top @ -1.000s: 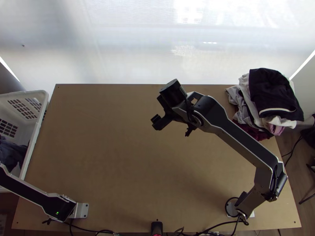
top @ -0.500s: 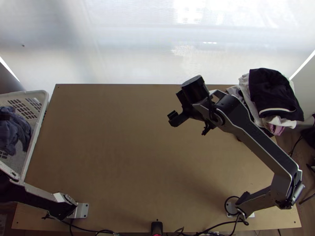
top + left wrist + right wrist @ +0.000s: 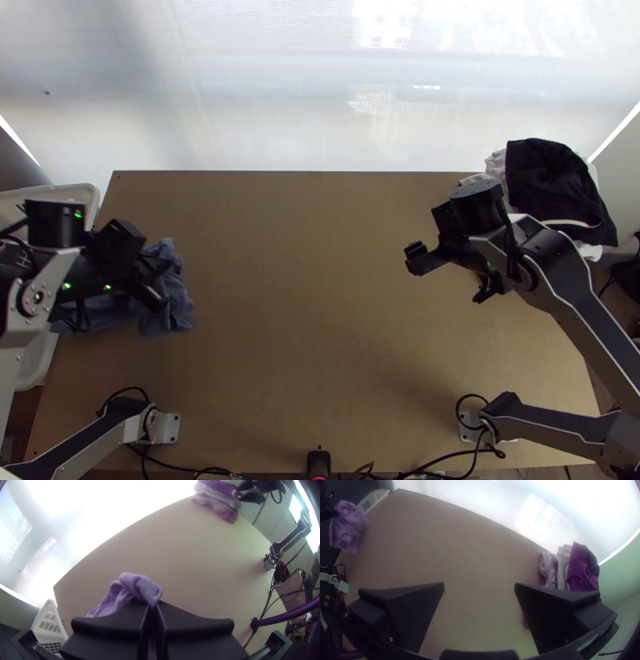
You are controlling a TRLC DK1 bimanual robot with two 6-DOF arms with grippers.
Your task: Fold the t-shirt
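the folding looks to be at its very beginning: the t-shirt (image 3: 170,300) is a bunched bundle at the left side of the table (image 3: 320,336), beside the white basket (image 3: 56,192), with no fold to be made out in it. the left gripper (image 3: 152,605) has its two fingers pressed together on the cloth, a crumpled bit of it poking out past their tips, while the right gripper (image 3: 479,584) has its fingers spread wide with nothing between them, well apart from the shirt and near the pile of clothes (image 3: 552,184). by the look of it, everything remains: laying the shirt down towards the middle, opening it out, squaring it, then the folds themselves

as for which way it points, the bundle stretches roughly along the table's long side, from the basket inwards under the left gripper, with a looser part lying crosswise at its inner end (that is only the lie of the crumple, not of the garment). collar, sleeves and hem cannot be picked out, so the shirt's own long axis cannot be told; spreading it would probably have to come first
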